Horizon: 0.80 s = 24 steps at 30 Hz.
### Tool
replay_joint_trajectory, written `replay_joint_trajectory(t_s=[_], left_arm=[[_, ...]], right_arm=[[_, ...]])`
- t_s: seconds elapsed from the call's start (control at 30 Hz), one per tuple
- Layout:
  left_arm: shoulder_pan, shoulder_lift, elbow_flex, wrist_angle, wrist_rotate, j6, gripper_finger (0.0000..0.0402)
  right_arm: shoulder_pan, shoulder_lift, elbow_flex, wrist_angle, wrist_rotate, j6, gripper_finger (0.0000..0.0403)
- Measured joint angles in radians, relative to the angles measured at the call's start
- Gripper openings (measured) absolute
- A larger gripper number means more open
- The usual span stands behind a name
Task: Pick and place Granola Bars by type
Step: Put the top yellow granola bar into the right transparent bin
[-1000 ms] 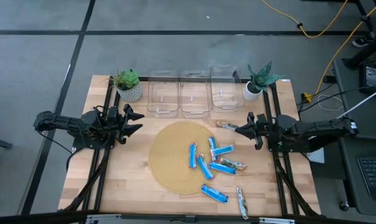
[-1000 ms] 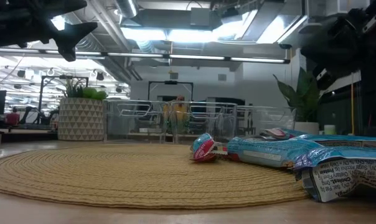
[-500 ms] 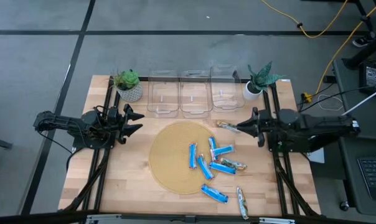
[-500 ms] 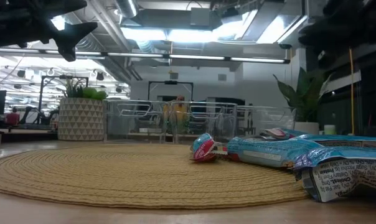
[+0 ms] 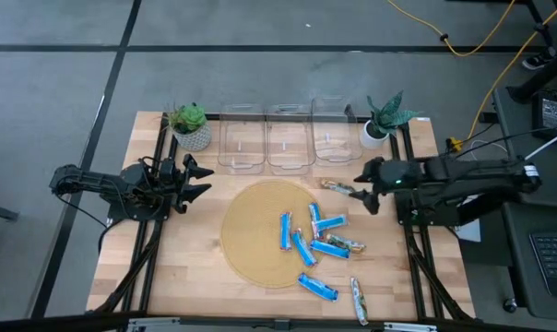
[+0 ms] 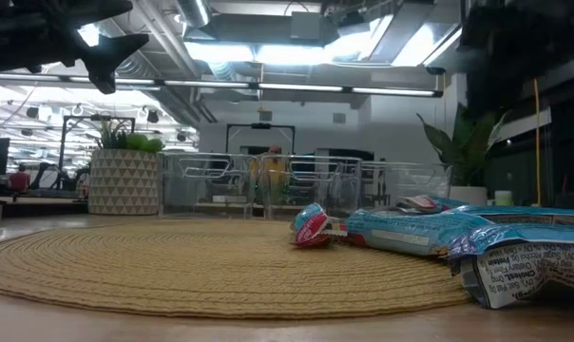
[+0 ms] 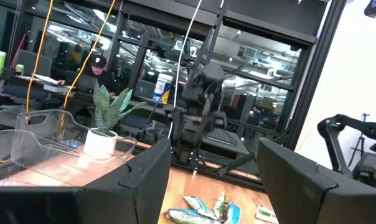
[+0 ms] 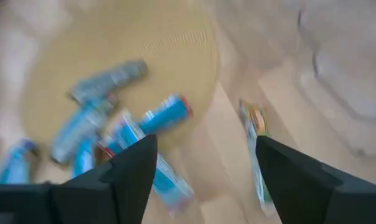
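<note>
Several blue-wrapped Granola Bars [image 5: 306, 242] lie in a loose cluster on the right part of a round woven mat [image 5: 255, 235]. A green-brown bar [image 5: 337, 187] rests flat on the wood just beyond the mat's far right rim. Another [image 5: 349, 243] lies in the cluster, and a third [image 5: 359, 300] is near the front edge. My right gripper [image 5: 357, 187] hovers open just right of the far green-brown bar [image 8: 255, 124], touching nothing. My left gripper [image 5: 207, 181] waits open over the table's left side.
Three clear bins [image 5: 290, 138] stand in a row along the far edge, between a potted plant [image 5: 191, 124] at the left and another plant [image 5: 385, 120] at the right. Bare wood [image 5: 177, 267] lies left of the mat.
My right gripper has opened from shut. It has reached a little toward the table's left, nearer the far green-brown bar, with the arm stretching out. The bars have stayed where they were.
</note>
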Motion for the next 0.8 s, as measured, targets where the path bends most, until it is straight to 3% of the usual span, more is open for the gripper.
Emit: replay_joint_trajectory(t_s=[0.43, 0.8], left_arm=[[0.0, 0.0, 0.0, 0.0, 0.0, 0.0, 0.0226], [0.0, 0.0, 0.0, 0.0, 0.0, 0.0, 0.0226]], right_arm=[[-0.028, 0.328, -0.015, -0.002, 0.01, -0.003, 0.0281], [-0.166, 0.526, -0.016, 0.012, 0.016, -0.071, 0.0281]])
